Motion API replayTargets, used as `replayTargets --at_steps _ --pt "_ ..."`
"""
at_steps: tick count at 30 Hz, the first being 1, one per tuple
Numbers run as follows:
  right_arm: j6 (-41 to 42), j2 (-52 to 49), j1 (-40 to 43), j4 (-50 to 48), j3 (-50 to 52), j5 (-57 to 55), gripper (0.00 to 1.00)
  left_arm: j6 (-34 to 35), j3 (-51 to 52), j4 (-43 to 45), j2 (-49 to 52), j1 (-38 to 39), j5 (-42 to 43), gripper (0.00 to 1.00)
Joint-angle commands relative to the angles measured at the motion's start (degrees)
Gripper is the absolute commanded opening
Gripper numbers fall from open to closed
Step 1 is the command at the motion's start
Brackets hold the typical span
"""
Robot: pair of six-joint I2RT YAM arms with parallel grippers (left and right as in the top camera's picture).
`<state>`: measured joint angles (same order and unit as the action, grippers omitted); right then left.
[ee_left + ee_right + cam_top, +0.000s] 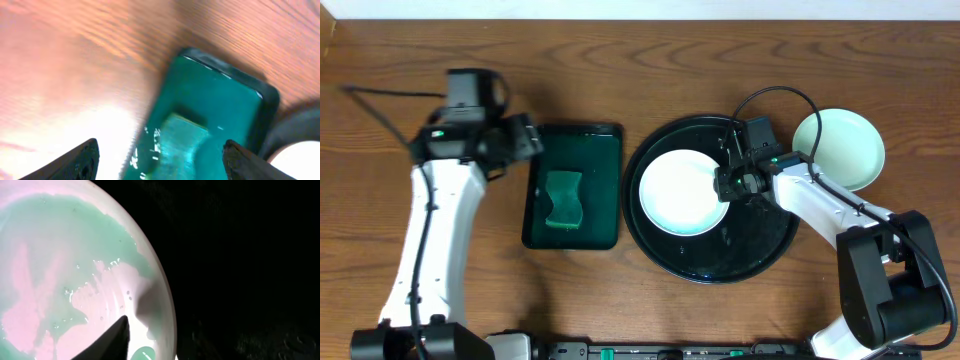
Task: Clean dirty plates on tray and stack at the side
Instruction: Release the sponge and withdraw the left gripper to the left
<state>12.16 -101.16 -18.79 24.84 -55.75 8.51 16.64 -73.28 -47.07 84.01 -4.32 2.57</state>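
The task looks partly done. One mint green plate [840, 148] sits off the black tray [760, 238], on the table [620, 60] just beside the tray's far right rim; whether another plate lies under it cannot be told. The white plate [680, 192] lies inside the tray, left of centre; the right wrist view shows a green film smeared over its bowl, so cleaning it and stacking it appear to be what is left.

The left gripper [160, 159] hangs over the far left corner of the green rectangular tray [605, 215], jaws spread wide with nothing between them; the wavy green sponge [563, 198] lies untouched near that tray's middle. The right gripper [735, 182] is at the white plate's right rim, with one finger over the inner lip; whether it grips the rim cannot be told.

For room, bare tray floor lies right of and nearer than the plate; the raised rim would have to be cleared on any lift toward the mint plate; open wood lies left of the green tray, while the two trays stand close together.
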Motion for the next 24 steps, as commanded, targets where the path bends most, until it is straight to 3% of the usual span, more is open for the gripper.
replayTargets --at_steps 1,11,24 --pt "-0.24 0.72 -0.39 0.02 0.37 0.31 0.41 -0.09 -0.83 -0.92 -0.15 -4.70 -0.90 0.79" --pt "-0.26 0.72 -0.39 0.24 0.37 0.31 0.51 -0.09 -0.83 -1.11 -0.15 -7.41 -0.90 0.80" --pt "-0.24 0.72 -0.39 1.11 0.37 0.26 0.46 -0.09 -0.83 -1.11 -0.13 -7.41 -0.90 0.80"
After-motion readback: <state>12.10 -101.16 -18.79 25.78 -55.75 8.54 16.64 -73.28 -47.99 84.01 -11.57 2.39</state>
